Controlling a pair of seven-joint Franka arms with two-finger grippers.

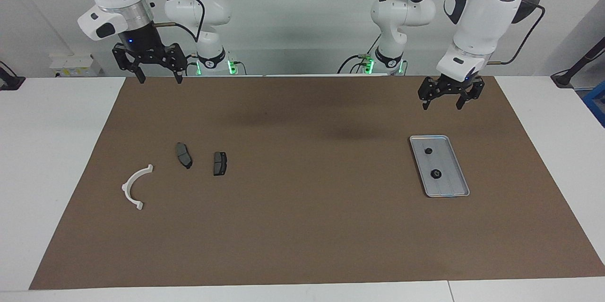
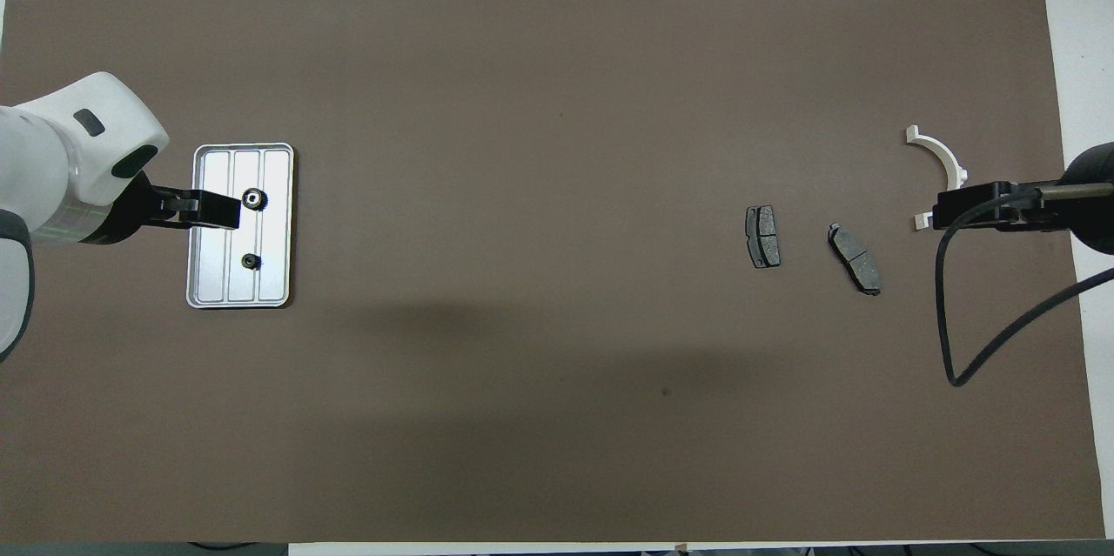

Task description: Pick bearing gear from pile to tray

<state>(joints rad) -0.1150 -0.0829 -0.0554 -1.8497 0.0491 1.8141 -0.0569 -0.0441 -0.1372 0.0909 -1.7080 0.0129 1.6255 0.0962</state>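
Gears: two small black gears (image 1: pixel 435 174) already lie in the tray (image 1: pixel 461 187) at the left arm's end of the desk. Left claw (image 1: pixel 446 99) hangs wide and empty over the mat near the tray; right claw (image 1: pixel 157 70), also wide and empty, waits above the brake pads (image 1: pixel 220 163) and white bracket (image 1: pixel 134 187), where no gear shows.

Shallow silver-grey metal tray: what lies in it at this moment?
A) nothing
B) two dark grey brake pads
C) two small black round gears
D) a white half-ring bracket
C: two small black round gears rest inside the shallow silver-grey metal tray, one nearer the robots than the other.
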